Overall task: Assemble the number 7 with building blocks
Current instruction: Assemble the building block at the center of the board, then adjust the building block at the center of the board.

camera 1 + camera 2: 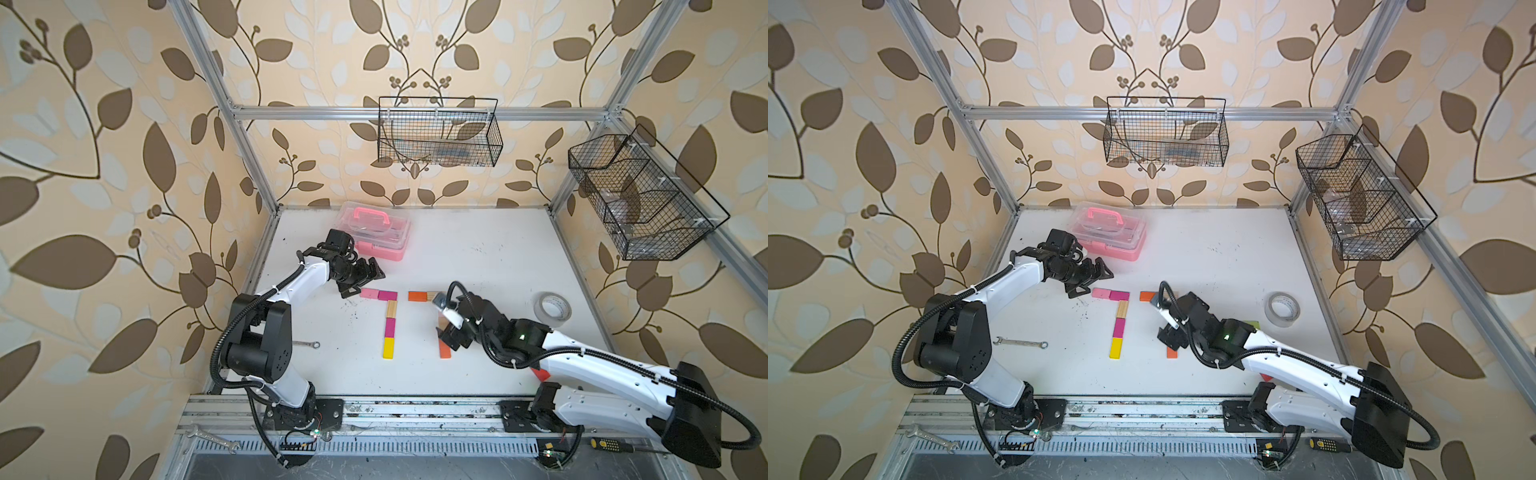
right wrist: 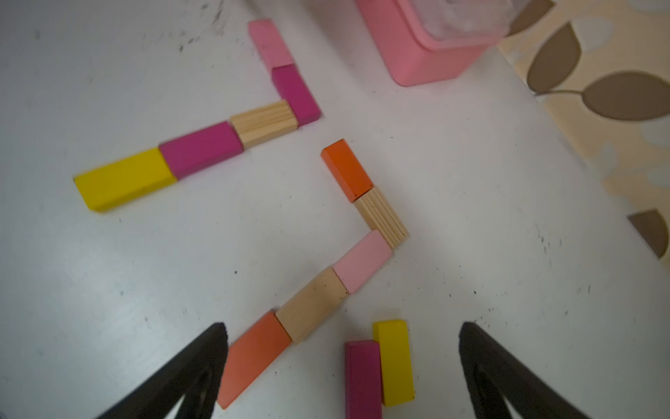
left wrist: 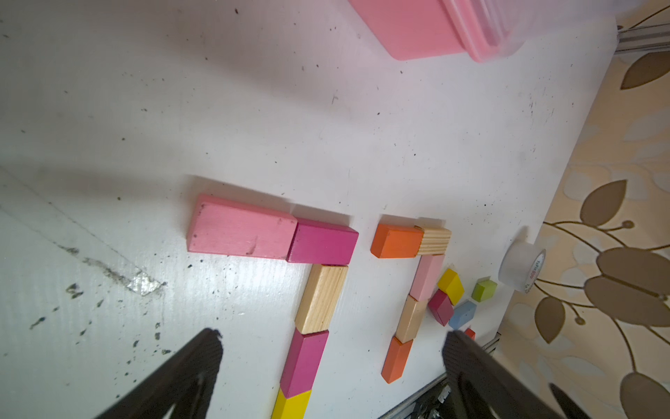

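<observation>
1. I am holding my left fingers (image 3: 188,373) open and empty near the pink clear-lidded plastic case (image 1: 388,250), just beside the pink, magenta, wood and yellow block seven (image 1: 390,308), leaving it undisturbed.
2. I am hovering my right fingers (image 2: 195,366), spread and empty, over the orange, wood and pink block seven (image 2: 311,304) farther from that case, likely to avoid nudging it.

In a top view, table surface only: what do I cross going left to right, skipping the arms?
Small silver wrench → pink, magenta, wood and yellow block 7 → orange-topped block 7 → translucent tape roll.
</observation>
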Robot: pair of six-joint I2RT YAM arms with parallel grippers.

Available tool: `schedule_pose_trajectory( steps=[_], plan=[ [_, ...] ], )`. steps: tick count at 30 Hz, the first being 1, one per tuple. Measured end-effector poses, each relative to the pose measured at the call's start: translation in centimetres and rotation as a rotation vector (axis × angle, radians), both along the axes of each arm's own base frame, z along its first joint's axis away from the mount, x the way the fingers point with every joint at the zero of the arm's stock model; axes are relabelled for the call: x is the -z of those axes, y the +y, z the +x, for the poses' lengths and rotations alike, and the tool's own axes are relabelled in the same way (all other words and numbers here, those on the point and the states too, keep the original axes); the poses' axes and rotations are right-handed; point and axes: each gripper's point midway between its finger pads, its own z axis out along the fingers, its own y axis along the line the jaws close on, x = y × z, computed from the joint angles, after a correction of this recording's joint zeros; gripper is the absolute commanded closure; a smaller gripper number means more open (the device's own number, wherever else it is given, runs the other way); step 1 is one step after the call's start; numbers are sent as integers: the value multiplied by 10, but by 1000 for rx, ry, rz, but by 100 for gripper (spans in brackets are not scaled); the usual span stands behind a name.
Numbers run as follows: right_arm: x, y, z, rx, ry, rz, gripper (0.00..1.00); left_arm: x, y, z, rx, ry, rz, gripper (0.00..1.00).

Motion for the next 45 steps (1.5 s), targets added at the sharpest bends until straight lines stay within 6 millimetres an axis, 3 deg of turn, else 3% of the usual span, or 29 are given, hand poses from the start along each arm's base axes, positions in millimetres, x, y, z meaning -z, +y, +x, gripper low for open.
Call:
schedule_pose_trajectory(
  steps=[3,6,9,13,16,22,32,45],
  plan=[
    [-30,-20,26,276,102,206,0,0,-1,0,2,0,-5,2],
    [-26,-21,28,412,232,282,1,-1,-1,0,3,0,-7,2],
    [8,-10,10,473,419,243,2,-1,-1,0,4,-1,-8,2],
    [65,4,-29,525,642,104,4,-1,-2,0,5,-3,-12,2],
    [92,15,-52,547,734,30,6,-2,-2,1,6,-6,-15,2],
    [122,16,-64,611,801,-43,9,-6,-2,-2,6,-14,-16,2],
    [133,13,-48,658,819,-13,18,-12,-2,-3,6,-30,-19,2],
    [151,12,-51,651,860,-23,29,-11,-1,-3,6,-27,-18,2]
  ],
)
